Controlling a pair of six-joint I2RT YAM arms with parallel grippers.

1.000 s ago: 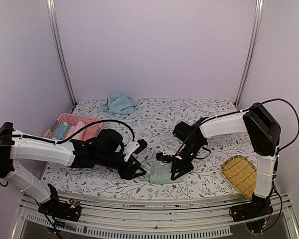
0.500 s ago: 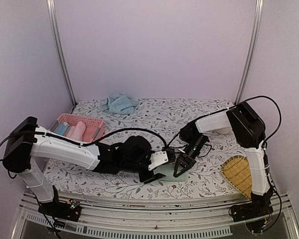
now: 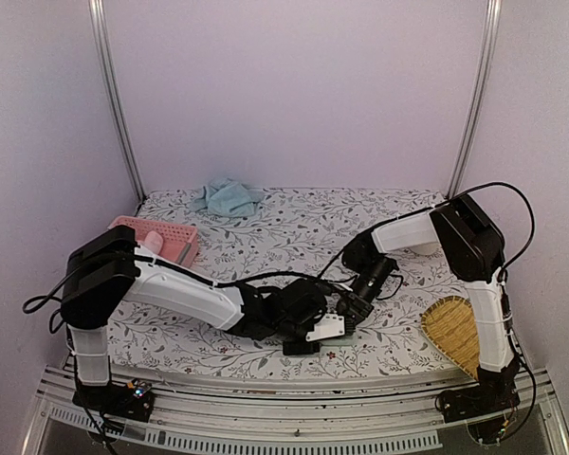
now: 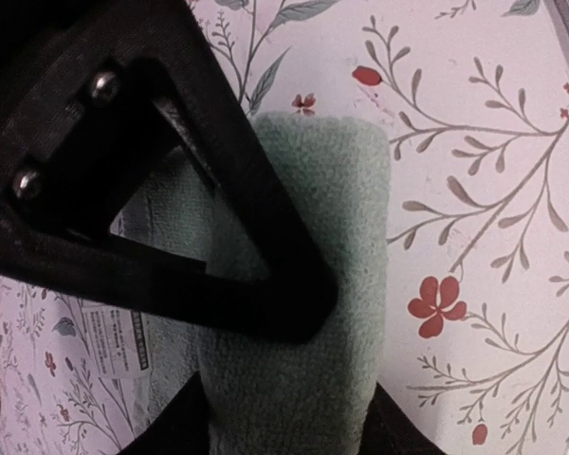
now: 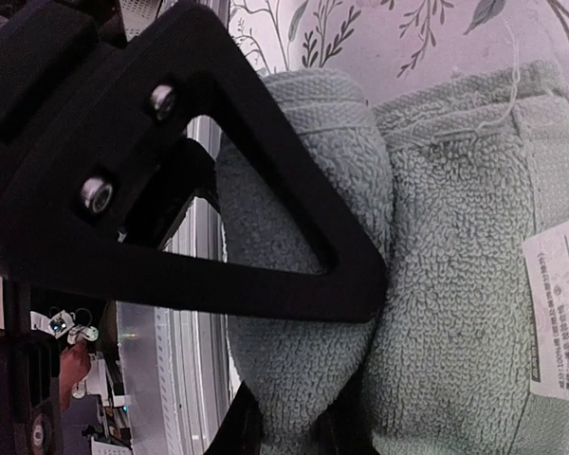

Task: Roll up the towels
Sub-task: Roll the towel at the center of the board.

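I work over a white tablecloth printed with grey leafy sprigs and small red flowers; on its left side, toward the back, sits a pink plastic lattice basket, only partly in my sight. To my right, near the front edge, a flat woven bamboo tray rests on the cloth — well apart from the basket. Pale lilac walls and two slim metal posts close me in, and a silver slotted rail runs along the near edge.

Nubby, matt sage-green terry-cloth towel
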